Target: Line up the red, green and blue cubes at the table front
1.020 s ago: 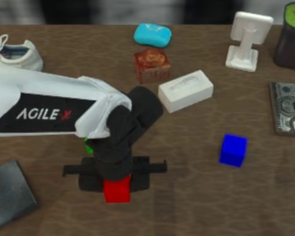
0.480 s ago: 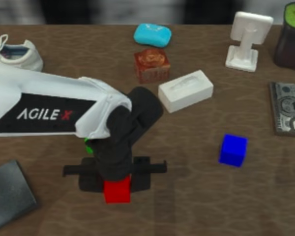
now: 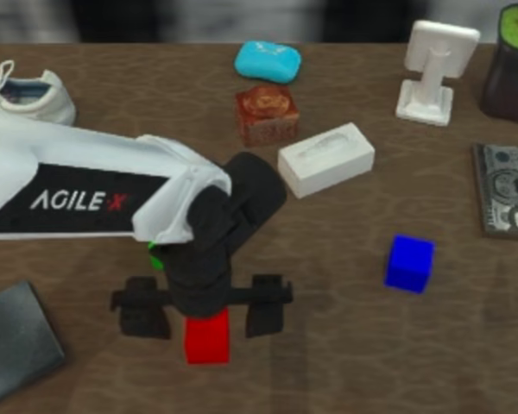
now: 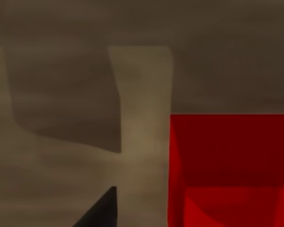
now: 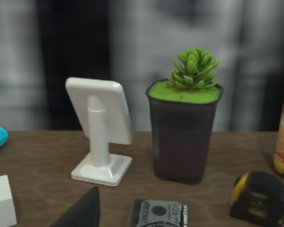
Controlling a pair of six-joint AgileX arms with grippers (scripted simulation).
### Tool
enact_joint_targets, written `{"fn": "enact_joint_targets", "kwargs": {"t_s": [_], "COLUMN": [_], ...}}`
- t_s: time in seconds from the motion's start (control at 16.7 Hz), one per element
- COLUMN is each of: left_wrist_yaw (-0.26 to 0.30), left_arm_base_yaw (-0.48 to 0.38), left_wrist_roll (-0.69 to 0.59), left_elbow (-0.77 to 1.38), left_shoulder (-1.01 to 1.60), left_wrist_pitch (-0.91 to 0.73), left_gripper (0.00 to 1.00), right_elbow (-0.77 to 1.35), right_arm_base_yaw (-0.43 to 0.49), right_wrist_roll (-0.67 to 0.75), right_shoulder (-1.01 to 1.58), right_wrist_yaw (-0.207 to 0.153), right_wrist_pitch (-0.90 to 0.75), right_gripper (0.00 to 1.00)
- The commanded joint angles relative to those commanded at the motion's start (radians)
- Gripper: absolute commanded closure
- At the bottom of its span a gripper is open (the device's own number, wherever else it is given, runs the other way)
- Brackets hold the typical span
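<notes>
The red cube (image 3: 207, 339) sits on the table (image 3: 345, 345) near the front, left of centre. My left gripper (image 3: 206, 316) hangs over it, open, with its black fingers (image 3: 145, 309) spread wide on either side and clear of the cube. In the left wrist view the red cube (image 4: 227, 170) lies beside one dark fingertip (image 4: 103, 212), with a gap between them. Only a sliver of the green cube (image 3: 155, 255) shows from under the left arm. The blue cube (image 3: 409, 264) stands alone to the right. My right gripper is outside the top view; one of its fingertips (image 5: 85, 208) shows in its wrist view.
Along the back stand a white shoe (image 3: 30, 97), a light blue pad (image 3: 268, 61), a reddish-brown block (image 3: 266, 113), a white box (image 3: 326, 159), a white stand (image 3: 432, 69) and a potted plant (image 3: 509, 60). A banknote-printed block (image 3: 506, 190) lies at right, a dark slab (image 3: 13, 341) at front left.
The left gripper has opened: its fingers, which were pressed against the red cube, have spread apart. The cube stays on the table where it was.
</notes>
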Motion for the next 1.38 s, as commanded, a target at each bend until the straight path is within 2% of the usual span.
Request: {"fn": "enact_joint_targets", "kwargs": {"t_s": [0.42,0.9,1.26,1.38], "left_wrist_yaw": [0.0,0.0,-0.001,0.001], "left_arm_base_yaw": [0.0,0.013,0.011,0.038], "left_wrist_roll": [0.0,-0.007,-0.004,0.031], "left_elbow": [0.003,0.134,0.148,0.185], "left_shoulder": [-0.002,-0.106,-0.114,-0.082], "left_wrist_pitch": [-0.004,-0.245,-0.266,-0.275], "left_gripper": [0.0,0.0,0.0,0.0], "right_elbow": [0.0,0.0,0.0,0.0], "right_arm_base_yaw": [0.0,0.0,0.0,0.0], "right_wrist_roll": [0.0,0.0,0.0,0.0], "right_shoulder": [0.0,0.0,0.0,0.0], "right_wrist_yaw": [0.0,0.0,0.0,0.0], "right_wrist_pitch": [0.0,0.0,0.0,0.0], "right_gripper": [0.0,0.0,0.0,0.0]}}
